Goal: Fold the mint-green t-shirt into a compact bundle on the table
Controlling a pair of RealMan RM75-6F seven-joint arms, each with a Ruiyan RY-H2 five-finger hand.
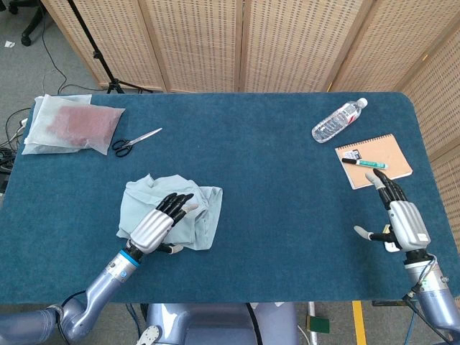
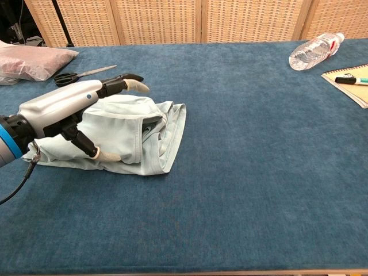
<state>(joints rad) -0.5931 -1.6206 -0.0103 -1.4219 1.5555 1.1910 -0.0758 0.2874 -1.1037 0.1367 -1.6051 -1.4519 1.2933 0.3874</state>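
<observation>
The mint-green t-shirt [image 1: 208, 214] [image 2: 127, 127] lies as a crumpled, partly folded bundle on the blue table [image 1: 280, 215] [image 2: 259, 178], front left of centre. My left hand [image 1: 159, 223] [image 2: 64, 111] hovers over the shirt's left half. Its fingers are stretched out and apart, it holds nothing, and its thumb hangs close to the cloth. My right hand [image 1: 399, 215] is at the front right of the table, open with fingers extended, far from the shirt. It shows only in the head view.
A water bottle [image 1: 339, 120] [image 2: 316, 50] and a notebook [image 1: 374, 159] [image 2: 352, 77] with a marker [image 1: 365, 164] lie at the back right. Scissors [image 1: 136, 141] [image 2: 80, 73] and a plastic bag [image 1: 68, 123] [image 2: 29, 62] lie at the back left.
</observation>
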